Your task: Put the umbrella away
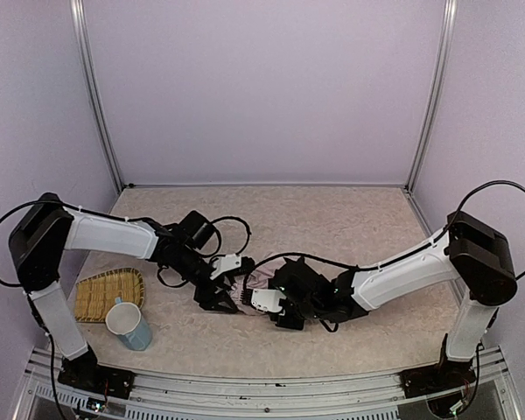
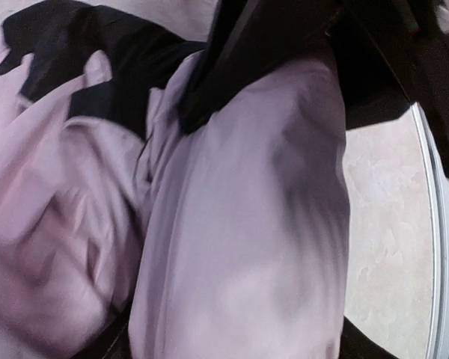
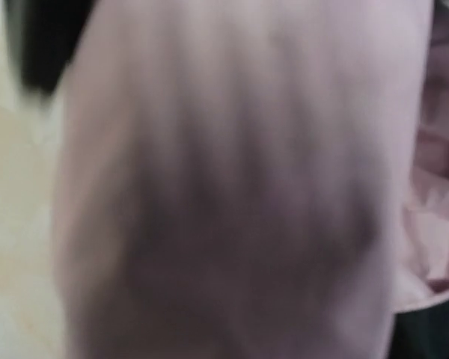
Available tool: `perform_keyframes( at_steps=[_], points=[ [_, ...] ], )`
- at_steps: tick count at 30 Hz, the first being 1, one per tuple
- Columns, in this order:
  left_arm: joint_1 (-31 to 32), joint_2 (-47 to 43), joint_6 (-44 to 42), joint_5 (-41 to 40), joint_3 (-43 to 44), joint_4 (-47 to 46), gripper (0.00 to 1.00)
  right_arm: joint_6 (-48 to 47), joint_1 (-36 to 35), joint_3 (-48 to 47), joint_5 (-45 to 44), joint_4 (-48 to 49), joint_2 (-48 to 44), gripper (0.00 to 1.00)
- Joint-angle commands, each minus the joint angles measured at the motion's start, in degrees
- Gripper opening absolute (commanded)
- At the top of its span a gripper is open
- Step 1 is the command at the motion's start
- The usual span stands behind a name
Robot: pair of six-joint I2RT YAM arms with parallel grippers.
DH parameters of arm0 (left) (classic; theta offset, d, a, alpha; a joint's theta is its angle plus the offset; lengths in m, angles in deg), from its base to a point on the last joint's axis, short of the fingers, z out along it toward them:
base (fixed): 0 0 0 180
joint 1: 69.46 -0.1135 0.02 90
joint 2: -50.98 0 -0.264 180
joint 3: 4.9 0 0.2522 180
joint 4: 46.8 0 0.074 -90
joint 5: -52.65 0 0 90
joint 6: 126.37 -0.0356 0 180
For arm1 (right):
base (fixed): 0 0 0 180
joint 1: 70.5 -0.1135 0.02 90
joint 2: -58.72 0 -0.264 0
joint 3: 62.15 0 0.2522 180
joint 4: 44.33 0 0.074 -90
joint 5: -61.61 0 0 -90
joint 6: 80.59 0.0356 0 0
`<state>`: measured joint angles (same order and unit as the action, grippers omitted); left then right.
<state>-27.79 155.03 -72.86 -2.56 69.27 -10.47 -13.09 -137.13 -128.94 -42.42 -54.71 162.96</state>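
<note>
The umbrella (image 1: 261,278) lies crumpled at the middle of the table, with pale pink fabric and black lining showing. My left gripper (image 1: 220,293) is pressed against its left side and my right gripper (image 1: 276,306) against its right, the two nearly meeting. Pink umbrella cloth (image 2: 239,224) fills the left wrist view, with black lining (image 2: 105,67) above it, and it hides the fingers. In the right wrist view, blurred pink cloth (image 3: 232,187) covers the jaws. The shaft and handle are hidden.
A woven tray (image 1: 109,293) lies at the near left, with a pale blue cup (image 1: 129,325) standing by its front corner. A metal rail (image 1: 271,385) runs along the near table edge. Black cables loop beside both wrists.
</note>
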Motion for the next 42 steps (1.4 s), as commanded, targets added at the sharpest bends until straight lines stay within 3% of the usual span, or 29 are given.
perform_keyframes(
  at_steps=[1,5,10,13,16,19,22,24,29,36,42],
  points=[
    [-2.29,-11.91,2.01,-4.1,-8.48,-13.2,0.71,6.14,1.95,0.11,9.43,-12.53,1.2,0.19],
    [-2.23,-20.91,-1.14,-6.89,-14.67,-19.85,0.7,9.46,6.32,-3.63,22.45,-20.56,2.52,0.19],
    [-0.44,-25.98,-9.3,-8.22,-16.84,-17.41,0.63,10.53,11.7,-10.17,40.82,-31.86,6.37,0.19],
    [4.3,-26.4,-16.28,-11.48,-17.3,-14.7,0.62,9.52,14.16,-13.36,50.56,-36.31,9.88,0.21],
    [10.77,-23.87,-21.66,-18.07,-18.22,-16.04,0.7,7.34,15.89,-17.18,57.16,-39.98,14.31,0.21],
    [11.66,-19.38,-22.47,-21.61,-17.18,-18.7,0.72,6.53,17.35,-21.15,57.32,-42.97,19.3,0.19],
    [11.09,-15.59,-23.19,-20.15,-14.88,-16.5,0.78,6.43,18.82,-23.5,57.88,-44.01,22.55,0.19],
    [10.82,-13.1,-23.03,-19.64,-14.17,-15.06,0.98,6.07,19.51,-25.01,58.86,-44.29,23.89,0.19],
    [11.76,-11.1,-20.54,-26.77,-16.05,-21.59,0.99,4.31,19.86,-28.01,60.2,-45.43,26.1,0.19],
    [10.61,-23.14,-22.61,-20.87,-22.33,-27.83,0.99,6.23,21.22,-27.47,61.69,-43.51,27.59,0.19],
    [7.02,-13.39,-21.38,-18.99,-17.68,-24.81,0.99,8.05,21.45,-28.53,62.55,-42.14,28.18,0.19]
  ],
)
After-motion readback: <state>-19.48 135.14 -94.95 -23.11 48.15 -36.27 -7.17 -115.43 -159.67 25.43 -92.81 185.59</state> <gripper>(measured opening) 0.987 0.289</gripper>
